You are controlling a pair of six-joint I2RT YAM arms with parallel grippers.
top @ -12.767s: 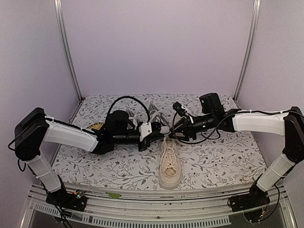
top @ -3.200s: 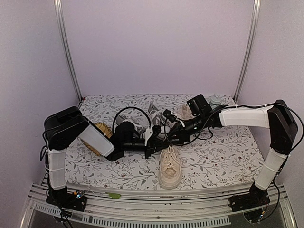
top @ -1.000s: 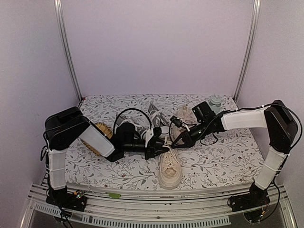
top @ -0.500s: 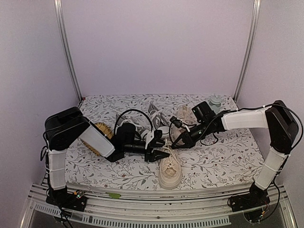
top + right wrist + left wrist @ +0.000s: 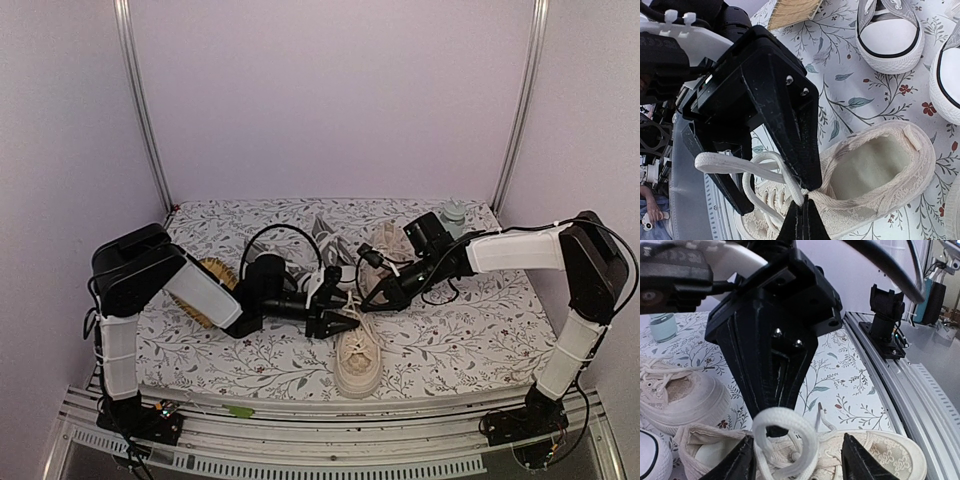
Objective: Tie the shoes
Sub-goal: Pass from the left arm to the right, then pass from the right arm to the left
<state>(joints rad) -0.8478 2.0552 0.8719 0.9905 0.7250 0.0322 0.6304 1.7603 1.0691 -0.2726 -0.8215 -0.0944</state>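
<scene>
place: robot lab cell | evidence: plain lilac walls (image 5: 330, 100), aluminium frame posts (image 5: 142, 110), floral-covered table (image 5: 480, 330), cabled arm bases (image 5: 520, 430)

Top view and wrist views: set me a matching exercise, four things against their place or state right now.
Things:
1. left gripper
2. right gripper
3. near cream shoe
4. bottle

Places or states:
A. at the far edge of the table, right side
B. shut on the lace
C. between the arms, toe toward the near edge
D. open, straddling the lace

Pairs: 1-D, 2-B, 3-C, 4-A
</scene>
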